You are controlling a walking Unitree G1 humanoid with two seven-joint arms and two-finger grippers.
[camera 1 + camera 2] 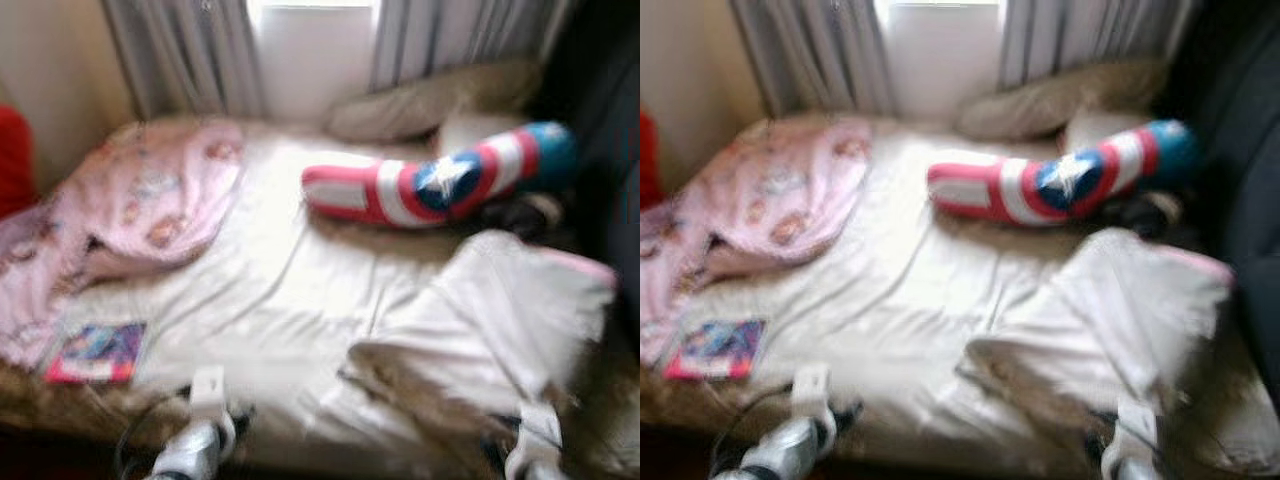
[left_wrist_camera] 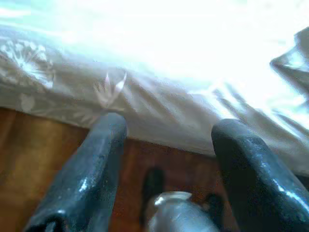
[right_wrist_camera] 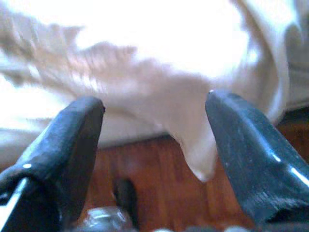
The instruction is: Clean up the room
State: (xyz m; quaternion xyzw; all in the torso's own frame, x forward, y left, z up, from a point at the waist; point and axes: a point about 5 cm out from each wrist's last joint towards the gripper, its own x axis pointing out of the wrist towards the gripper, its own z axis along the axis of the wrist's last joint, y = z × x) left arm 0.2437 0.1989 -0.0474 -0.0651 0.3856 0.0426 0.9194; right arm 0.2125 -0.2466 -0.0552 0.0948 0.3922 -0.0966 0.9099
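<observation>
Your left gripper [image 2: 166, 140] and right gripper [image 3: 154, 113] both hang wide open and empty at the near edge of the bed [image 1: 300, 290], with the book [image 1: 95, 352] just beyond and left of the left one and the white blanket [image 1: 490, 320] draped right ahead of the right one.

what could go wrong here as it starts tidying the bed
1. The head views are blurred, so aiming at the book near the bed's front edge could be off, possibly nudging it to the floor.
2. The white blanket hangs over the edge between the open right gripper fingers; pulling it may drag bedding down.
3. The open left gripper could snag the sheet.
</observation>
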